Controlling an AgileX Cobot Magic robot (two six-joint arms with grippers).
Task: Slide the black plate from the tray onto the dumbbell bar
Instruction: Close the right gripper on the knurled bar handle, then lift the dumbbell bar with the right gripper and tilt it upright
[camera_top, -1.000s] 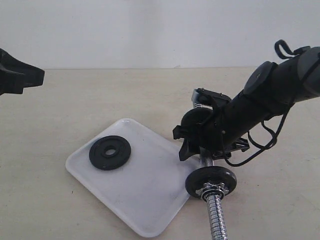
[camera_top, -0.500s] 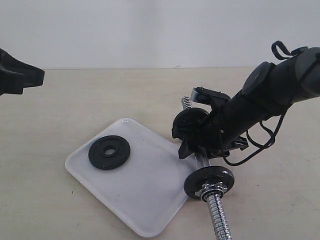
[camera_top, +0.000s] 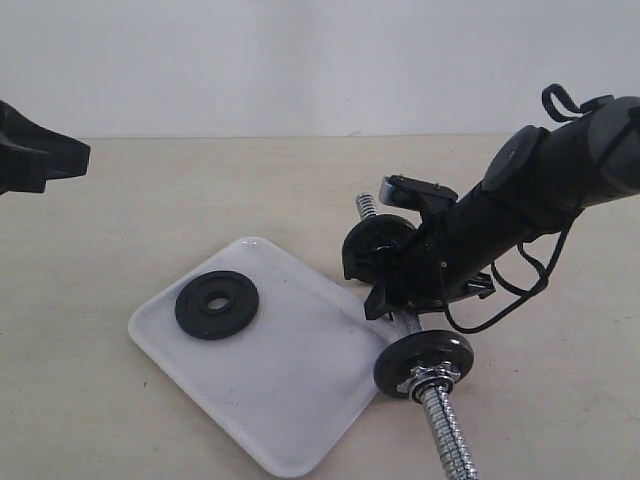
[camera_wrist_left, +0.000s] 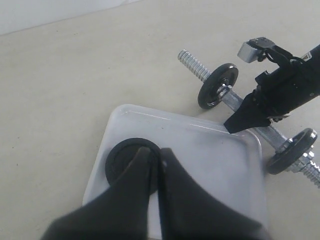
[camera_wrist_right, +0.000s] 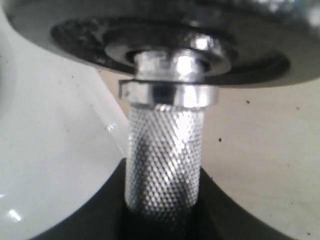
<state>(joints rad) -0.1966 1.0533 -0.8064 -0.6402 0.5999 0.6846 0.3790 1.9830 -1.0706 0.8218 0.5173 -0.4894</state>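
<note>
Plate (camera_top: 217, 304), flat round matte-black metal, lies in the glossy white rectangular tray (camera_top: 300, 390), below the closed, empty left tool (camera_wrist_left: 159, 165); right tool (camera_top: 390, 298) clamps the chrome dumbbell bar (camera_top: 447, 428) beside it

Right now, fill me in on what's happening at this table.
The right hand grips the dumbbell bar at its knurled middle, between the two discs already on it. The bar sits beside the tray. The black plate lies flat on the tray, untouched and not yet on the bar. The left hand is shut and empty, raised well clear of the plate.
</note>
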